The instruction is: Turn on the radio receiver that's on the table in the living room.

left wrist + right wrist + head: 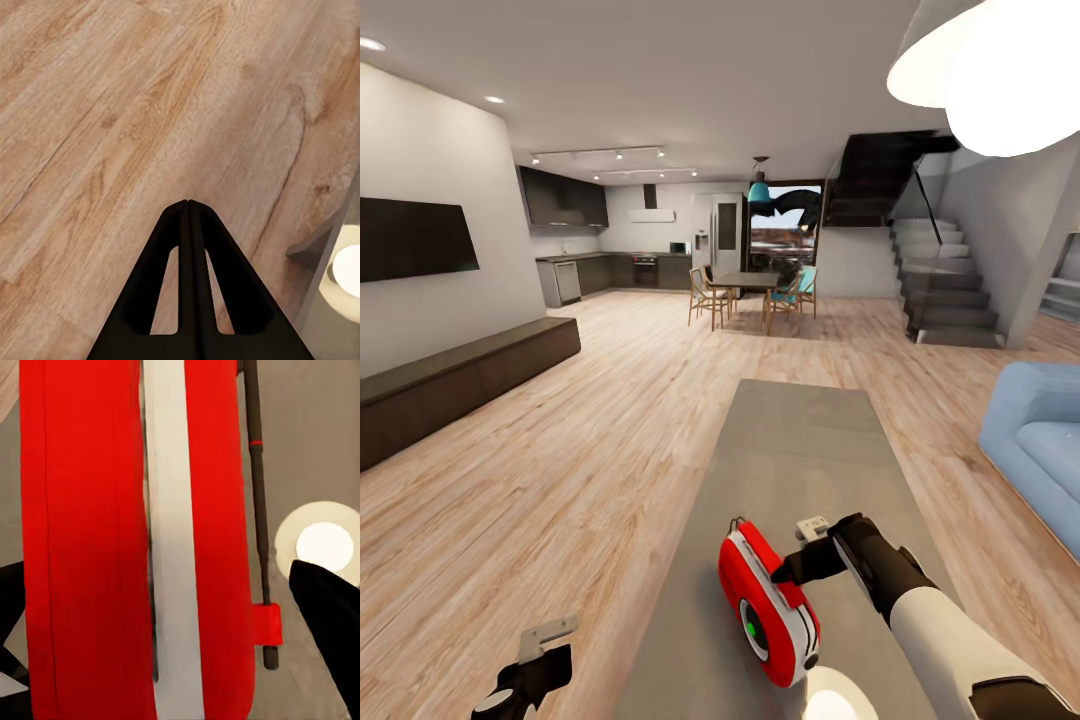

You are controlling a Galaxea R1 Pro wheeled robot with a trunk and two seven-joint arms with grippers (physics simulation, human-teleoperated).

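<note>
The right gripper sits tight against the radio receiver, one fingertip hidden behind the red shell, its jaws open wide, and up close a dark finger shows on either side of the case. The radio is red with a white band round its edge, a thin dark handle and a green-lit dial, standing on the near end of the grey-taupe table. Down low the left gripper hangs over the plank floor, jaws pressed closed, with the blue sofa right and the wall TV left.
</note>
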